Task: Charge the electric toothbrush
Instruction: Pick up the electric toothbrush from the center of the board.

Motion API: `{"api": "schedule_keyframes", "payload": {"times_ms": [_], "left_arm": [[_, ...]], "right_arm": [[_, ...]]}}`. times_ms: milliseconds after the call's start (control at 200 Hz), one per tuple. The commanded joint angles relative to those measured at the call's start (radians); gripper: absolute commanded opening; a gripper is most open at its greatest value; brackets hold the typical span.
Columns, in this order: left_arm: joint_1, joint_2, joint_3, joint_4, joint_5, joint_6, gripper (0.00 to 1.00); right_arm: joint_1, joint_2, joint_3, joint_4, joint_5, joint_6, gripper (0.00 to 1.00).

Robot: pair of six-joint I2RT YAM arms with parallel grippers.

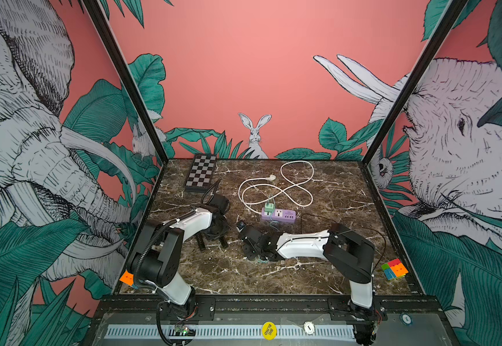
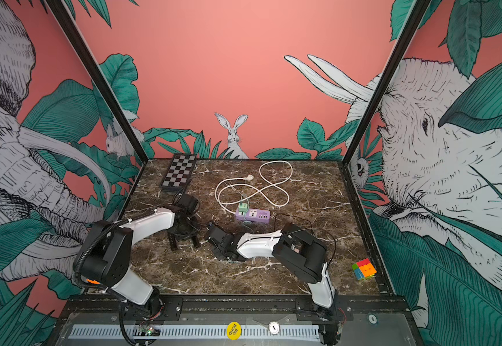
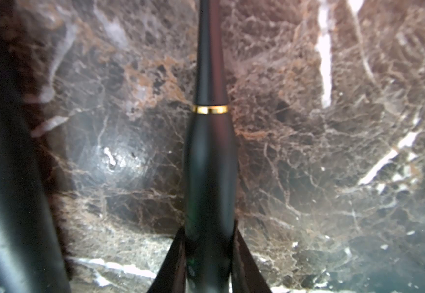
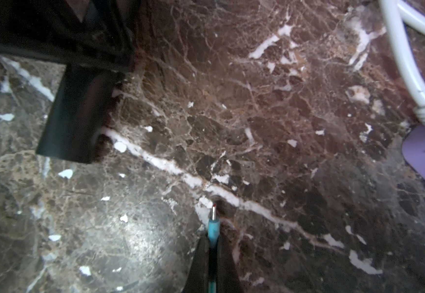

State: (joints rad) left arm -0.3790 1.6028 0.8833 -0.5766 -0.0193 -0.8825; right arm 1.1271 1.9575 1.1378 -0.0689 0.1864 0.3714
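Both sets of fingers are clamped: left fingers (image 3: 173, 261) grip the black gold-ringed toothbrush (image 3: 210, 165) by its thick end over the worktop (image 1: 318, 275), right fingers (image 4: 200, 263) pinch a thin teal charging plug (image 4: 212, 228), metal tip close to the marble. Mid-worktop beyond the right arm: looped white cord (image 1: 297, 179), purple power strip (image 1: 278, 215), green adapter (image 1: 269, 207) plugged in at one end

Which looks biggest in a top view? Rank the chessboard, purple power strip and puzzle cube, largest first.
1. chessboard, clearly largest.
2-3. purple power strip and puzzle cube look about alike; the cube sits nearer the camera, so no ranking.
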Motion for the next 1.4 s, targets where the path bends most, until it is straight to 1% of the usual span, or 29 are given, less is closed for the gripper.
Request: {"api": "schedule_keyframes", "payload": {"times_ms": [0,155,290,380,475,645,880,1035,1130,1270,1390], "left_arm": [[-0.002,-0.037,-0.024,-0.062,0.014,-0.014,0.00],[-0.003,-0.104,-0.027,-0.056,0.045,-0.041,0.00],[-0.003,-0.204,-0.027,-0.071,0.031,-0.078,0.00],[-0.003,-0.273,-0.030,-0.057,0.033,-0.100,0.00],[-0.003,-0.324,-0.017,-0.059,0.064,-0.122,0.00],[-0.002,-0.360,0.036,-0.114,0.113,-0.159,0.00],[-0.003,-0.356,0.077,-0.174,0.162,-0.176,0.00],[-0.003,-0.354,0.077,-0.191,0.179,-0.182,0.00],[-0.002,-0.359,0.073,-0.191,0.179,-0.182,0.00],[-0.002,-0.365,0.069,-0.191,0.170,-0.183,0.00],[-0.002,-0.363,0.063,-0.191,0.172,-0.188,0.00]], "right_arm": [[-0.010,0.031,-0.085,-0.111,-0.047,-0.008,0.00],[-0.017,-0.104,-0.178,0.047,-0.199,-0.029,0.00],[-0.044,-0.198,-0.240,0.174,-0.369,-0.015,0.00],[-0.059,-0.222,-0.250,0.225,-0.473,-0.003,0.00],[-0.070,-0.231,-0.255,0.278,-0.575,0.012,0.00],[-0.091,-0.260,-0.287,0.423,-0.692,0.082,0.00],[-0.099,-0.264,-0.256,0.427,-0.685,0.087,0.00],[-0.104,-0.274,-0.235,0.417,-0.612,0.099,0.00],[-0.104,-0.282,-0.228,0.432,-0.597,0.113,0.00],[-0.105,-0.296,-0.205,0.387,-0.524,0.130,0.00],[-0.105,-0.294,-0.189,0.380,-0.533,0.153,0.00]]}}
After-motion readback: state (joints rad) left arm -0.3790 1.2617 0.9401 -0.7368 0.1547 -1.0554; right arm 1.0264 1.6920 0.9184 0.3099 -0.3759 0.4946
